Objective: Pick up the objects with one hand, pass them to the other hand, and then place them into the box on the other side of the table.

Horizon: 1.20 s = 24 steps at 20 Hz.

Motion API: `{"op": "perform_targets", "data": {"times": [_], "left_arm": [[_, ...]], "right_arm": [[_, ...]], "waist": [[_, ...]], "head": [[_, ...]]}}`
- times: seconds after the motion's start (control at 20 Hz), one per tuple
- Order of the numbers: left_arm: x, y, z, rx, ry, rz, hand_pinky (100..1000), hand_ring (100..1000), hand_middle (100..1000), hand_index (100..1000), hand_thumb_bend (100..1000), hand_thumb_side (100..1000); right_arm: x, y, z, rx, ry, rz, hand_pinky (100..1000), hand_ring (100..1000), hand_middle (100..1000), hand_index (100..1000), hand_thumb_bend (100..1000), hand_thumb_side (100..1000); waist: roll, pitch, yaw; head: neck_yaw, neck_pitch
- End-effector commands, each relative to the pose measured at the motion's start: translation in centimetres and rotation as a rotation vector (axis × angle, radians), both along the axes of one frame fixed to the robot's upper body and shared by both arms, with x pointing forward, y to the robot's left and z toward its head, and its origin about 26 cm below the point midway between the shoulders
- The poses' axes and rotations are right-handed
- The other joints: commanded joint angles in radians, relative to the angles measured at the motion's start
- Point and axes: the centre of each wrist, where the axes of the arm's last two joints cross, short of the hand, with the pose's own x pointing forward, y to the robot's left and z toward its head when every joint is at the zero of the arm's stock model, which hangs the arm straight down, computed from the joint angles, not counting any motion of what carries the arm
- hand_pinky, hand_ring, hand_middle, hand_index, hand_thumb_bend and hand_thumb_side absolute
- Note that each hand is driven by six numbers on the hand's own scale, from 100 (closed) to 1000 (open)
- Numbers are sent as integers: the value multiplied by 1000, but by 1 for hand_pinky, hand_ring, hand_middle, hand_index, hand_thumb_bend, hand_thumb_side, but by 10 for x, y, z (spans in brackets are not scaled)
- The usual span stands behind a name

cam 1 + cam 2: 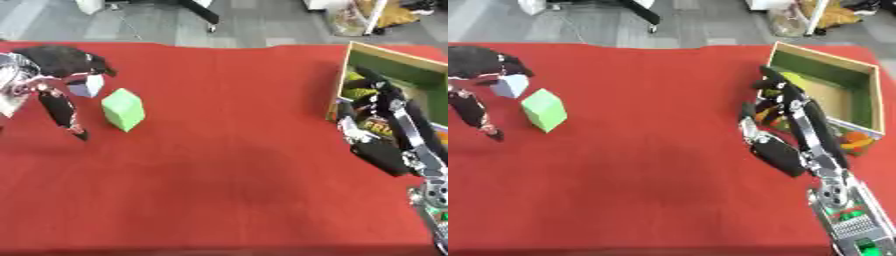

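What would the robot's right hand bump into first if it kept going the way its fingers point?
Probably the box. The right hand points up and away, right at the box's near wall, over the colourful things there. Depth is unclear, so it might pass above the wall.

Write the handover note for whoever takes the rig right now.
Left hand: at the table's far left, fingers curled round a pale block, which seems just off the cloth.
Right hand: by the box's near wall, fingers open, holding nothing.
Green block: on the red cloth beside the left hand, untouched.
Done: several colourful items are in the box.
Left: pass the pale block to the right hand, box it, then the green block.
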Motion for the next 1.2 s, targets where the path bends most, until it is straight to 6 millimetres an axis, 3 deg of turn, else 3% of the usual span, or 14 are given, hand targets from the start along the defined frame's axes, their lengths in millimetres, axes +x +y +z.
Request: {"op": "perform_targets", "data": {"times": [0.05, 0.55, 1.2], "left_arm": [[5, 1, 7, 38, -35, -12, 844, 847, 831, 947, 841, 240], [16, 2, 0, 74, -127, -8, 841, 846, 826, 942, 769, 103], [26, -5, -10, 39, -157, 1, 834, 813, 779, 893, 673, 100]], "right_arm": [[1, 0, 3, 13, -14, -3, 500, 616, 757, 962, 100, 554], [2, 4, 2, 41, -14, 7, 495, 611, 745, 958, 100, 567], [2, 8, 0, 66, -4, 19, 492, 609, 727, 954, 100, 584]], "waist": [[-5, 6, -4], [-11, 29, -31], [-18, 53, -58]], "head": [[6, -7], [18, -18], [29, -23]]}}
